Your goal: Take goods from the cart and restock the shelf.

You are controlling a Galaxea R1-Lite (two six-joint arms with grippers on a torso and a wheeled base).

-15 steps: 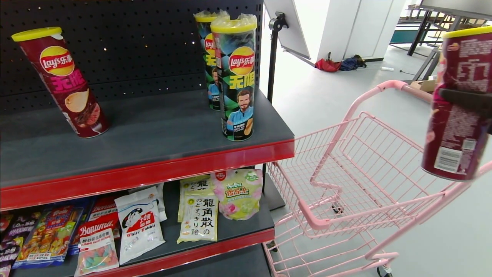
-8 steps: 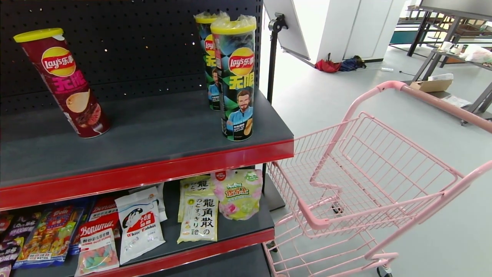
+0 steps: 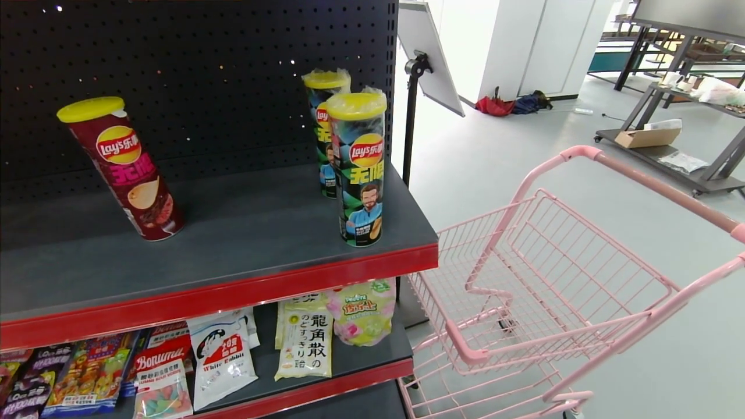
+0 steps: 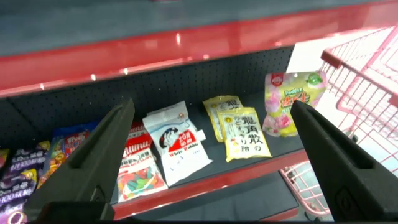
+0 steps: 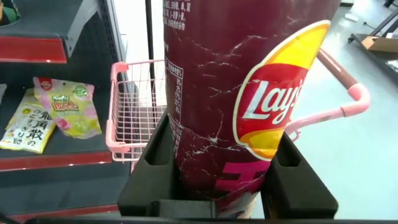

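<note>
- My right end effector is clamped on a maroon cylindrical chip can with a yellow logo. One black finger presses each side of its lower body, and the can stands upright between them.
- Beyond that held can I see the pink wire shopping cart on the grey floor, just beside the end of the shelf unit.
- My left end effector is spread wide with nothing between its two black fingers. It hangs in front of the lower shelf board, below the upper board's red front edge.
- On that lower board lie a white candy bag, a yellow flat packet and a pale green and pink pouch that leans against the back panel.
- On the upper dark grey shelf board a second maroon chip can with a yellow lid stands toward the left.
- Well apart from it, at the right end, two green-and-black chip cans stand one behind the other: the front can near the red edge, the rear can near the black pegboard back.
</note>
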